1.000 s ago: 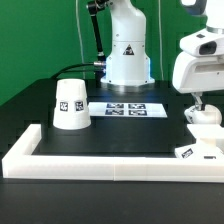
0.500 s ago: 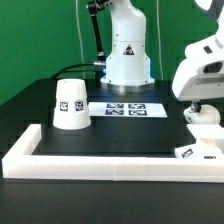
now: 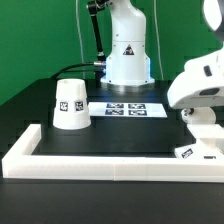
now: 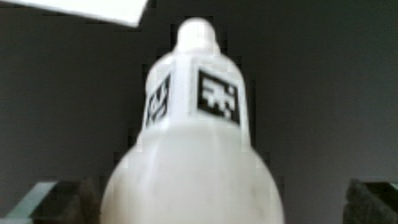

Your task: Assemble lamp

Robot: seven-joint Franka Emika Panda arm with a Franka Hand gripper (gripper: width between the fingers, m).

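Note:
The white rounded bulb [image 3: 204, 119] lies on its side at the exterior view's right, mostly in view just below my hand. In the wrist view the bulb [image 4: 192, 120] fills the middle and shows a black-and-white tag. My gripper [image 3: 203, 110] is low over it. In the wrist view the gripper [image 4: 210, 206] is open, with one dark finger [image 4: 50, 204] on each side of the bulb's wide body, apart from it. The flat square base [image 3: 188, 152] lies in front of the bulb by the white bar. The cone shade [image 3: 70, 103] stands wide end down at the left.
The marker board [image 3: 126, 108] lies flat in front of the robot's pedestal [image 3: 125, 60]. Long white bars [image 3: 110, 163] edge the black table at the front and left. A white flat corner [image 4: 89, 10] shows beyond the bulb in the wrist view.
My hand has turned above the bulb at the exterior view's right. The shade, base and marker board have not moved.

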